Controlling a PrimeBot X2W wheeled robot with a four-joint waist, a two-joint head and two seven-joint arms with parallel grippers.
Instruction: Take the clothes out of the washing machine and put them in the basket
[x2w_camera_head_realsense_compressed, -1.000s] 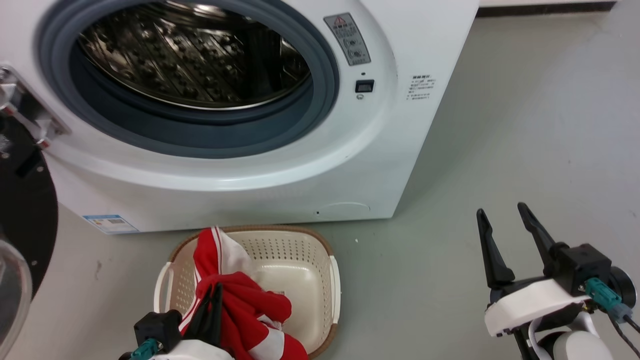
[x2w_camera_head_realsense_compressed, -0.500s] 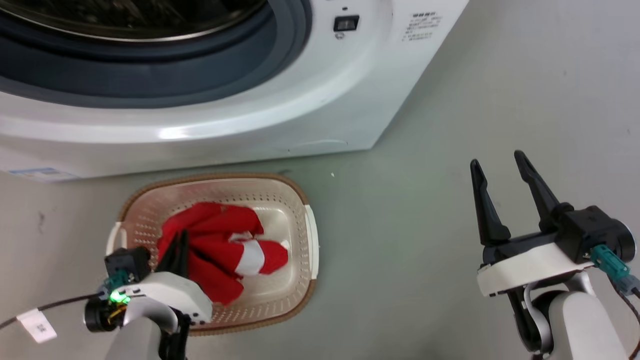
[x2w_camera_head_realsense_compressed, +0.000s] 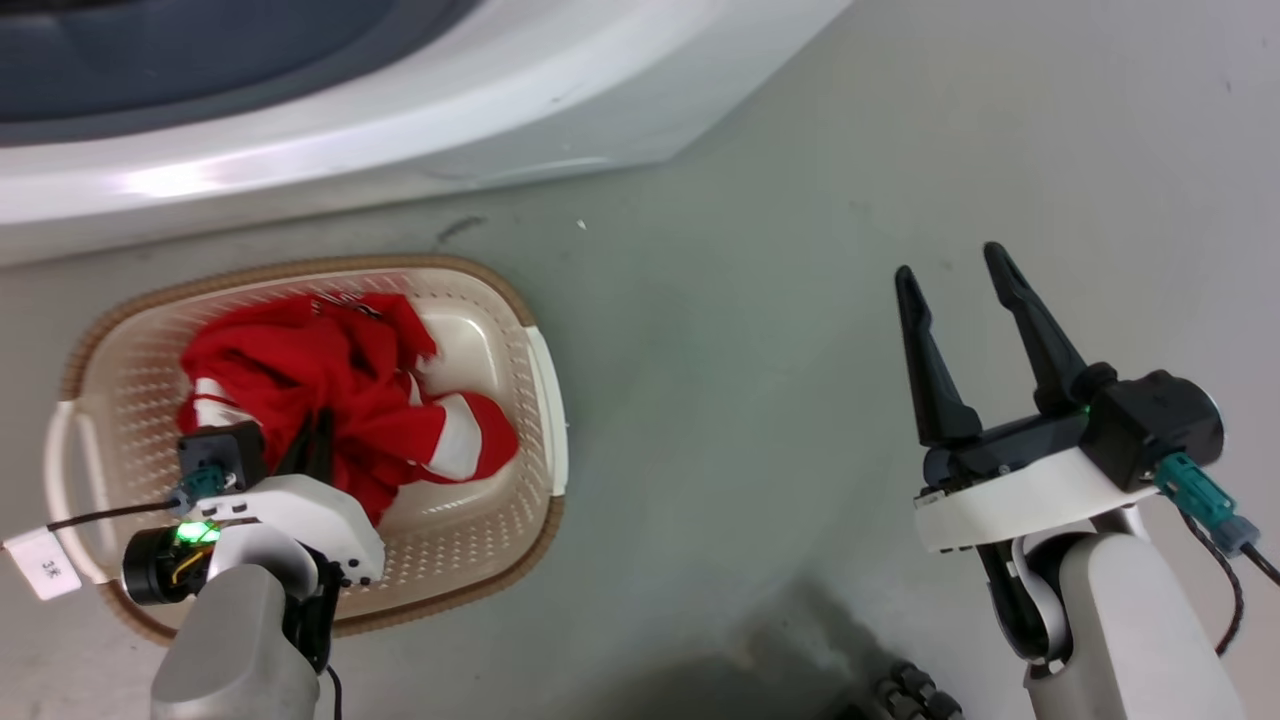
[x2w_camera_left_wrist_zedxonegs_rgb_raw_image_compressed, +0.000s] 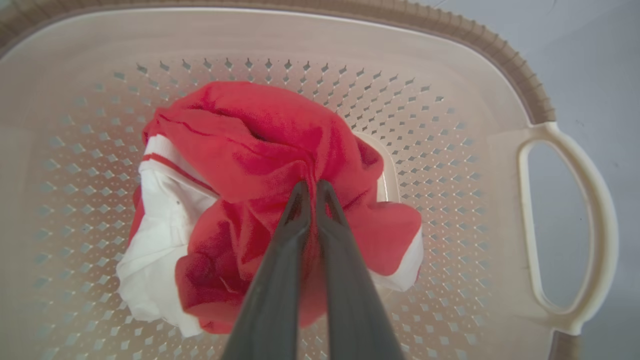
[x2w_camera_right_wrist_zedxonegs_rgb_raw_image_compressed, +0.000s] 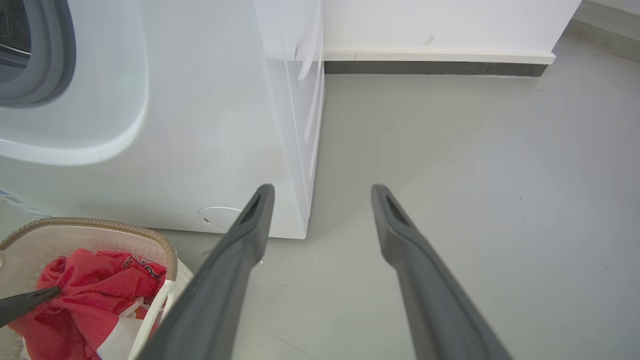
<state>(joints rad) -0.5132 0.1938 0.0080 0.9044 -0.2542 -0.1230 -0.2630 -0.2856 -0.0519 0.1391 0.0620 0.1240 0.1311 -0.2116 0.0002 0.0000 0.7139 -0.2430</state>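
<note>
Where the head view looks down, the laundry basket (x2w_camera_head_realsense_compressed: 545, 400) stands on the grey floor (x2w_camera_head_realsense_compressed: 720, 350) just before the washing machine (x2w_camera_head_realsense_compressed: 400, 130), and the red garment (x2w_camera_head_realsense_compressed: 340, 390) with white bands lies bunched inside it. The left end effector (x2w_camera_head_realsense_compressed: 312, 430) reaches into the basket, fingers close together in the cloth. Well apart, the right end effector (x2w_camera_head_realsense_compressed: 950, 265) hangs over the floor, its two fingers spread wide. From the left wrist view, the two fingers are pressed together, pinching a fold of red fabric atop the heap, which rests on the basket's perforated bottom. From the right wrist view, the spread fingers point past the machine's lower corner; basket and garment sit at lower left, a dark fingertip against the cloth.
</note>
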